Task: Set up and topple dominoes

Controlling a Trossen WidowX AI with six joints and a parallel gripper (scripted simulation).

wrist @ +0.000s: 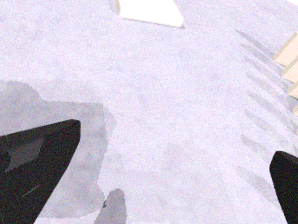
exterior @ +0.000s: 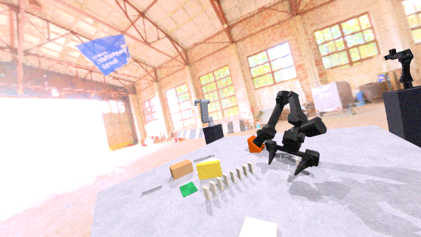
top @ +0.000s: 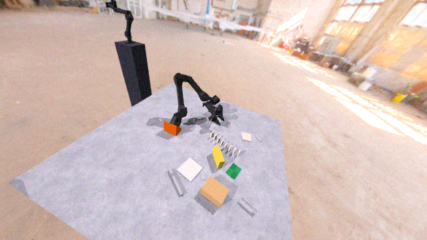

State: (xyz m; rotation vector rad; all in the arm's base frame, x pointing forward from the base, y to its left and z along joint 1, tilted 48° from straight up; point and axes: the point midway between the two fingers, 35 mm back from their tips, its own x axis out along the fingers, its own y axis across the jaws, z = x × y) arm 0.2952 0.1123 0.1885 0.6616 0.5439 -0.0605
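Several cream dominoes stand upright in an evenly spaced row (top: 226,144) (exterior: 233,177); part of it shows at the right edge of the wrist view (wrist: 287,48). Another upright domino (exterior: 297,160) stands apart, beyond the row's end nearer the arm, partly hidden by a finger in the exterior view. It cannot be made out in the wrist view. My gripper (top: 221,122) (exterior: 283,168) (wrist: 177,145) is wide open and empty, low over the table near that lone domino. Its fingers point down, clear of the row.
A yellow block (top: 218,157) (exterior: 210,169) stands close beside the row. A green square (top: 233,171) (exterior: 188,189), tan block (top: 214,191) (exterior: 181,169) and white plate (top: 189,169) lie past it. A white slab (top: 246,137) (exterior: 260,228) (wrist: 150,11) lies on the row's other side.
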